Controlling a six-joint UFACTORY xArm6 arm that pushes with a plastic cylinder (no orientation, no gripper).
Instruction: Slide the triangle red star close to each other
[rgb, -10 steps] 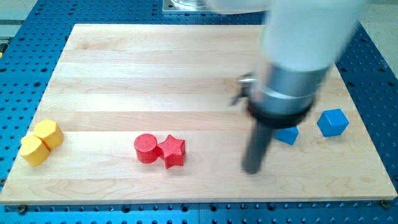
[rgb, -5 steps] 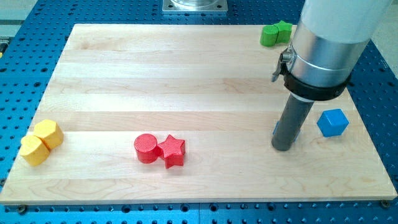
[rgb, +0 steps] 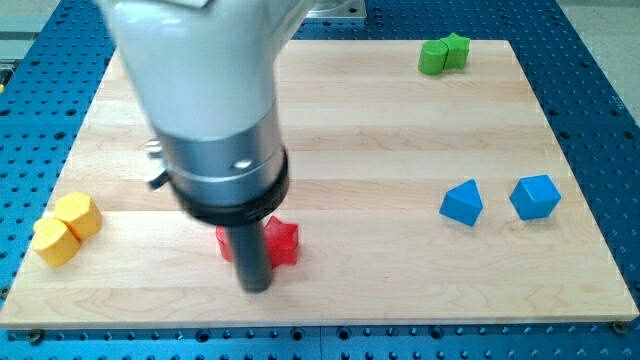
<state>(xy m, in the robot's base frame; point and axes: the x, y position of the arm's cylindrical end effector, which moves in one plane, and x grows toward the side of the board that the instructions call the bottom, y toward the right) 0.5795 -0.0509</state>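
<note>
My tip (rgb: 257, 288) rests on the wooden board (rgb: 330, 120) near the view's bottom, just below the red pair and in front of it. It is a bare rod with nothing to clench or release, and it grasps nothing. I cannot tell whether it touches either red block.

8 blocks are on the board, in 4 pairs:

- 2 red: the red star (rgb: 284, 240) shows to the right of the rod, and the red cylinder (rgb: 226, 243) is mostly hidden behind it, with only a sliver at the left.
- 2 blue: the blue triangle (rgb: 462, 203) lies well apart from the star, at the view's right, with the blue cube (rgb: 535, 197) near it on the right.
- 2 yellow: the yellow blocks (rgb: 67, 229) touch at the left edge.
- 2 green: the green blocks (rgb: 444, 53) touch at the top right.
</note>
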